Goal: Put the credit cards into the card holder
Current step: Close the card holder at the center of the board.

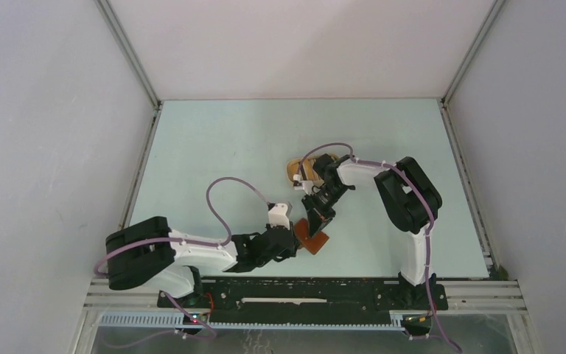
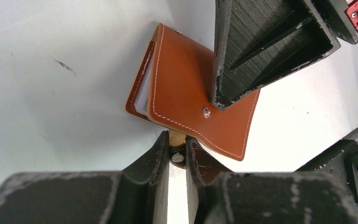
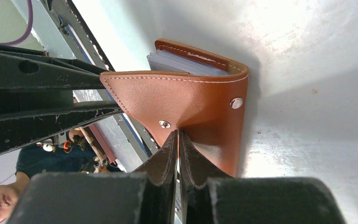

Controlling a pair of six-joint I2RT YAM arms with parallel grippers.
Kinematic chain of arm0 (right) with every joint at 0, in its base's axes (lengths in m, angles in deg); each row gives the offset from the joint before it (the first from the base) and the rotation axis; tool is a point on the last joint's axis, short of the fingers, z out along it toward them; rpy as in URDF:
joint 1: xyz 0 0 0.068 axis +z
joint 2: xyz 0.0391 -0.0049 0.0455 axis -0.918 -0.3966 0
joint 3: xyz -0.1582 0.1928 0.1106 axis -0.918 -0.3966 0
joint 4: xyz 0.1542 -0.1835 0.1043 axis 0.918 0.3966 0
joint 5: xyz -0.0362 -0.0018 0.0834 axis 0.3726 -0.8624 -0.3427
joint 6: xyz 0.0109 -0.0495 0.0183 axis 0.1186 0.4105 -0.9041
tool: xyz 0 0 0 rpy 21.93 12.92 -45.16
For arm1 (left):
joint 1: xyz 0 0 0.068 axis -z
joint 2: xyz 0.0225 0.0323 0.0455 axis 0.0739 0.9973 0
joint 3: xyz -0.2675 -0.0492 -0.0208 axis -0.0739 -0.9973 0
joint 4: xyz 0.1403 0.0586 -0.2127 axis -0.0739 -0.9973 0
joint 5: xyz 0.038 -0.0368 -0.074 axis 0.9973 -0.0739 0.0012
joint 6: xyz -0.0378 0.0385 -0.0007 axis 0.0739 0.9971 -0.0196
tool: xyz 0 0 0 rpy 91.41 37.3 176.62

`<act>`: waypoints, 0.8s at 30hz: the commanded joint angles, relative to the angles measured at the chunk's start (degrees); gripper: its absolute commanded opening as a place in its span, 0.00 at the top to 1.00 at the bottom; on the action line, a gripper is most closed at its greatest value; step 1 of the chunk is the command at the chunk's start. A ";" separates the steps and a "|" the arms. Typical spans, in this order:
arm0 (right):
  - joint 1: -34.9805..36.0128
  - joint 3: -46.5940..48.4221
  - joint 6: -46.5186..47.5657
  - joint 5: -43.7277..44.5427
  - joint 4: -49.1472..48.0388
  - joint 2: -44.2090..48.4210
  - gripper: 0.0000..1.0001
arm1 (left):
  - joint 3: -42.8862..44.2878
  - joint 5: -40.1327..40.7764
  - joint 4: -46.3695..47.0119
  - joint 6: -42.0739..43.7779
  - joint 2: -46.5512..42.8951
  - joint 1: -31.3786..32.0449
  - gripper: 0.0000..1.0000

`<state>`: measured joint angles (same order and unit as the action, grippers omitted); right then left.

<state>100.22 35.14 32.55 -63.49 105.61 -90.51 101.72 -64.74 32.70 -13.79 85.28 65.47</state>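
Observation:
The reddish-brown leather card holder (image 1: 315,242) is near the table's front centre, partly open and held by my left gripper. My left gripper (image 2: 177,148) is shut on its strap tab with the snap (image 2: 177,157). My right gripper (image 3: 178,135) is shut, its tips against the face of the holder's front cover (image 3: 191,100). Bluish-grey pockets (image 3: 186,63) show inside. In the left wrist view the holder (image 2: 182,88) stands on edge with the right fingers (image 2: 261,46) on its cover. The credit cards (image 1: 306,175) show as a small striped row in the tan tray, partly hidden by the right arm.
The tan oval tray (image 1: 295,168) sits behind the holder at table centre, under the right arm's forearm (image 1: 361,171). The left arm (image 1: 191,254) lies low along the front edge. White walls enclose the table on three sides.

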 commanded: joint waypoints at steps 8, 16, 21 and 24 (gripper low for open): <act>1.40 0.43 -3.36 8.16 -3.11 -1.39 0.87 | -4.31 -5.95 6.48 -1.49 -4.50 -0.02 0.86; 1.42 0.43 -3.67 7.56 -3.17 -1.91 0.85 | -7.57 -9.52 11.43 -1.95 -5.11 0.18 0.83; 1.16 0.43 -3.67 7.38 -3.23 -1.96 0.84 | -9.28 -14.03 18.92 0.39 -3.52 0.16 0.76; 0.96 0.43 -3.72 7.31 -3.23 -1.95 0.84 | -10.72 -13.76 19.63 0.32 -5.15 0.16 0.72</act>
<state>101.33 35.21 27.80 -62.33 106.11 -90.73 93.26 -75.23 45.82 -14.22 82.01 65.39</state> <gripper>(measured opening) 0.158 0.255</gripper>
